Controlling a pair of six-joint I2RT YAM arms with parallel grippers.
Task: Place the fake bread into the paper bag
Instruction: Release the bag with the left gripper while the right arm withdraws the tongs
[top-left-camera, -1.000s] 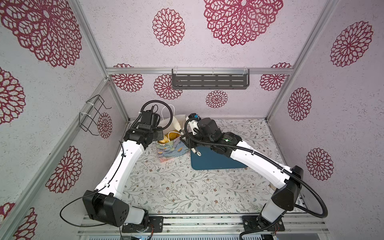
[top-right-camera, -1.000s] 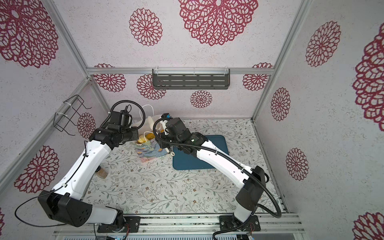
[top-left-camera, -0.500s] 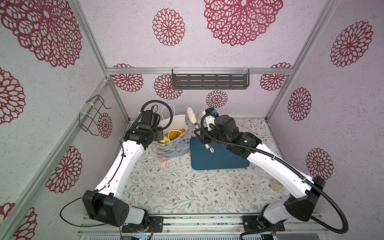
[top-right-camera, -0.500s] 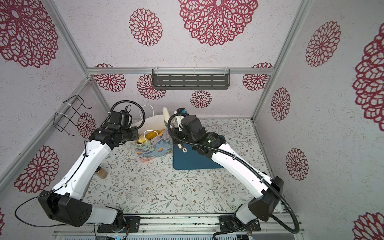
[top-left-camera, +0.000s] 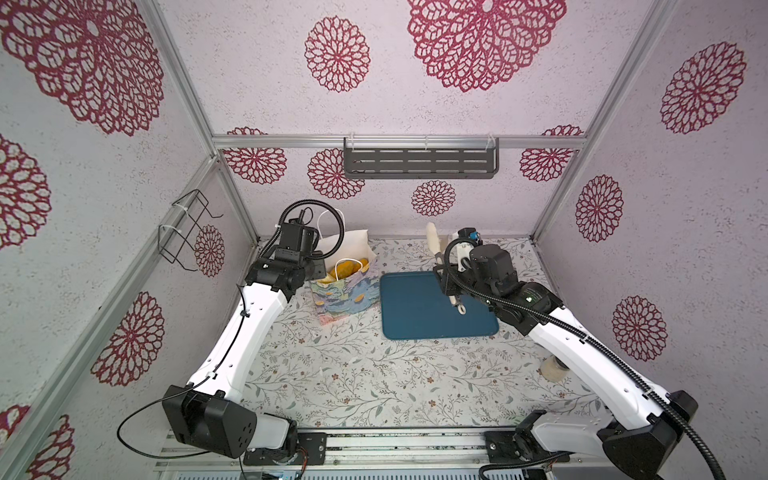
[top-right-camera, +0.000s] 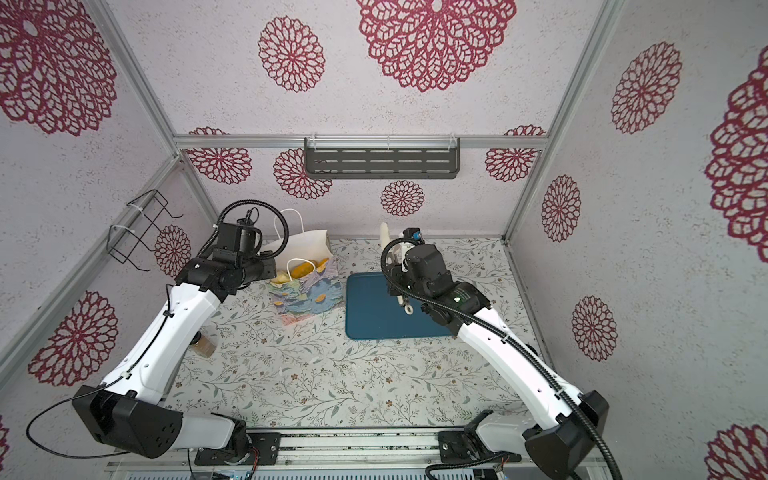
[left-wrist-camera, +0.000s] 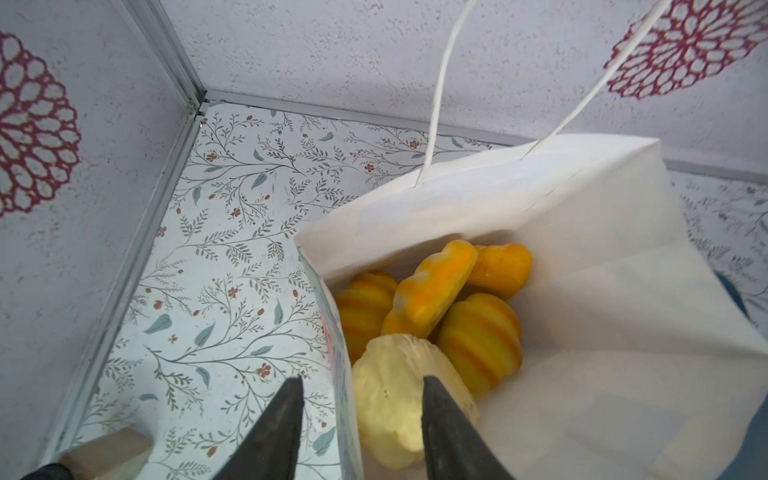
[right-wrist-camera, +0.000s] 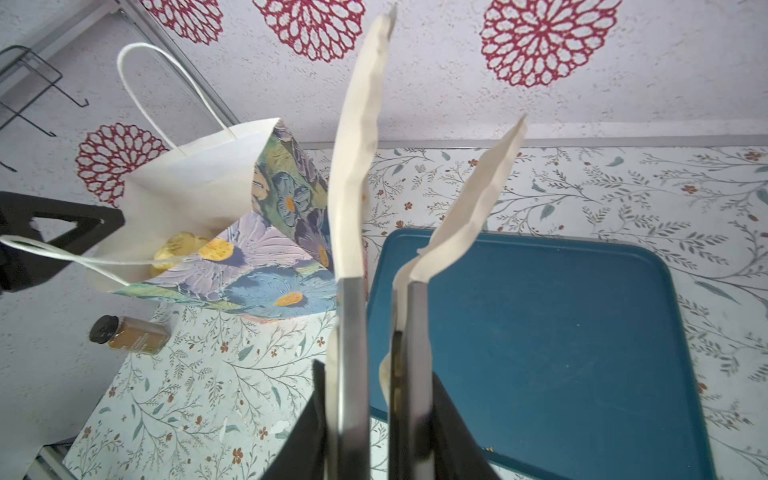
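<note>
A flowered bag is seen standing upright on the tabletop, with yellow bread visible inside. The left hand is placed at its left rim. A teal tray lies just beside the bag, and cream tongs are held above its far edge by the right hand.
</note>
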